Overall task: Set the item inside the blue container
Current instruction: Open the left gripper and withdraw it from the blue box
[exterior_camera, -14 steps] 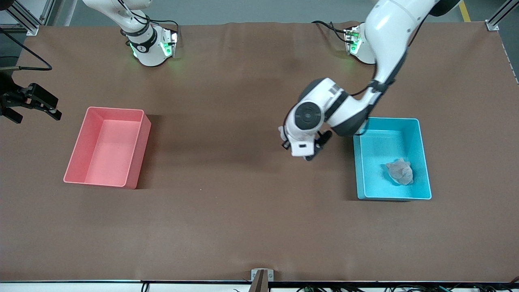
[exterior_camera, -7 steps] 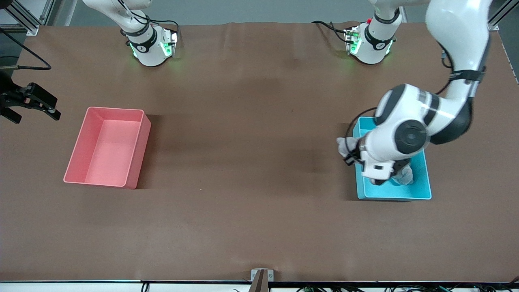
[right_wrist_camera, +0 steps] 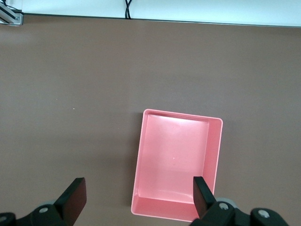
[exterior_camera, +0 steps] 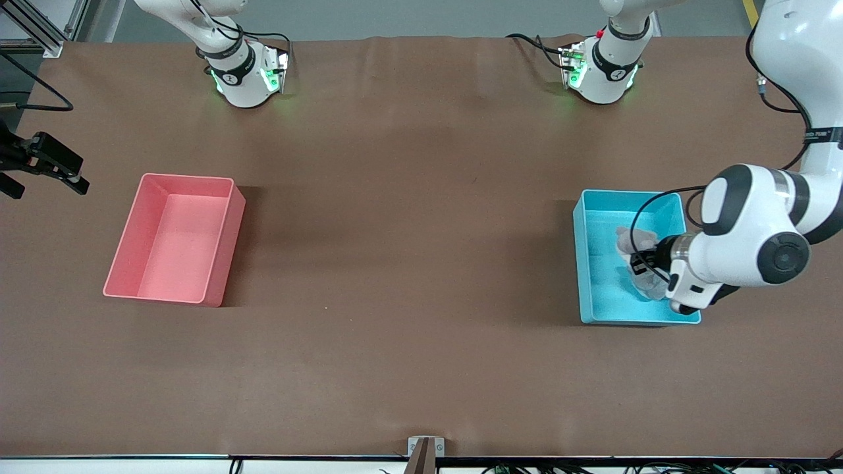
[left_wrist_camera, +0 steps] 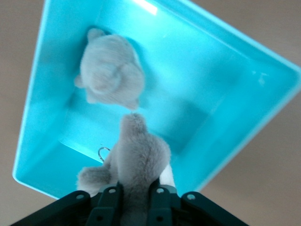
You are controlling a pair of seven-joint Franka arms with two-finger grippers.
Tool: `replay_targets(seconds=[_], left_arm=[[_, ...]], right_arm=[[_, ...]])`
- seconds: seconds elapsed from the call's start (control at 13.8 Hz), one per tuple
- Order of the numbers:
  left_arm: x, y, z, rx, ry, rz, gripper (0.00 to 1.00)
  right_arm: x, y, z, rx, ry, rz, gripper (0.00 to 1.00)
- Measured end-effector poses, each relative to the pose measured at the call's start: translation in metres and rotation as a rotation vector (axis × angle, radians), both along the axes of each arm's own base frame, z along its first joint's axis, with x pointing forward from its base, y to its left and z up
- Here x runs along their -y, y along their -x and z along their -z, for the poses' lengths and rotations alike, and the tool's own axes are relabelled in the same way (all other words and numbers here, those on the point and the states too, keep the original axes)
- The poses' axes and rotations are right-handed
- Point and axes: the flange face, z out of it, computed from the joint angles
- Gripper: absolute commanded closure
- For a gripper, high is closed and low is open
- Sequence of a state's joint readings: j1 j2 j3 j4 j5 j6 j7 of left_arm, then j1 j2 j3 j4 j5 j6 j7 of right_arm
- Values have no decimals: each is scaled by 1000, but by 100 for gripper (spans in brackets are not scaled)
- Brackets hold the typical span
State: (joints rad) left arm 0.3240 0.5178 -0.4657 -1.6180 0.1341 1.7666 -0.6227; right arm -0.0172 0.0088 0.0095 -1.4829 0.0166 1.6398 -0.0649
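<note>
- Left arm swung from mid-table toward its own end of the table since a second ago; left gripper now hangs over the blue container, which hasn't shifted.
- Left gripper is clamped on a grey plush toy — the wrist view shows the toy pinched between the fingers, its body sticking out past the fingertips, over the bin's interior.
- Toy is held in the air above the container floor; no contact with the floor that I can see.
- Second grey plush already lies on the floor inside the blue container, just beside the held one; front view has the two overlapping, so touching or not — can't tell.
- Right arm waits at its end of the table; right gripper sits high near the table edge, fingers spread wide, holding nothing.
- Pink bin sits on the table toward the right arm's end, well apart from the blue container; same spot as before.
</note>
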Motion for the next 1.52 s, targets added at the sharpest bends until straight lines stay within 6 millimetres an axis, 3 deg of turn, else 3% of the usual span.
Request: replay_targets(seconds=[0.07, 0.29, 0.51, 0.87, 1.23, 1.52], left_arm=[[-5, 0, 8, -11, 4, -3, 0], [2, -7, 6, 16, -14, 26, 0], [3, -27, -33, 111, -33, 40, 0], [-23, -48, -95, 243, -69, 237, 0], [-33, -41, -144, 229, -82, 294, 0], [-30, -21, -210, 267, -121, 289, 0]], right_arm=[[-1, 0, 0, 0, 0, -1, 0], [-1, 0, 1, -2, -2, 9, 0], [-2, -1, 1, -4, -13, 75, 0], [-3, -1, 1, -4, -14, 79, 0], [-3, -1, 2, -5, -14, 80, 0], [-3, -1, 1, -5, -14, 80, 0]])
